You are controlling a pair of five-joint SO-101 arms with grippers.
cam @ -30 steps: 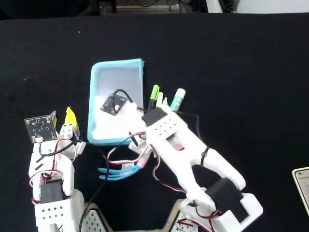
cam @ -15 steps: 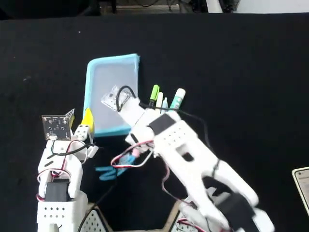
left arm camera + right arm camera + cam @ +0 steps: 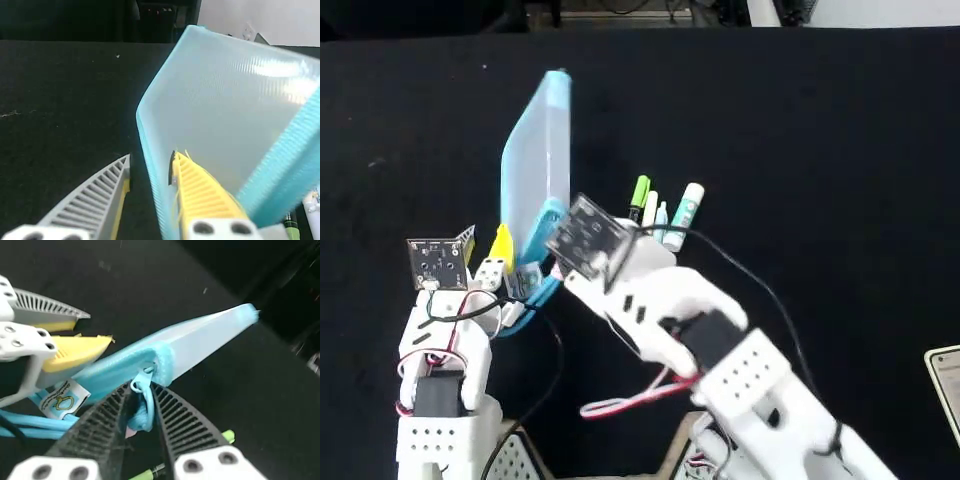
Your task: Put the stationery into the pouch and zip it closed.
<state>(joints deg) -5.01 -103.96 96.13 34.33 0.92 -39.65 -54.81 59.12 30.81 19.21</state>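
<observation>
Nearby, markers [image 3: 650,203] lie beside the upturned pouch [image 3: 533,170].

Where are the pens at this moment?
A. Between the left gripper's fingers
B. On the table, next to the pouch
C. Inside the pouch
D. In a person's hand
B: the pens lie on the table, outside the pouch, which is tilted up on its edge beside them.

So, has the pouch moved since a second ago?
Yes. The pouch has tipped up from lying flat onto its edge, its far end now well beyond the pens.
</observation>
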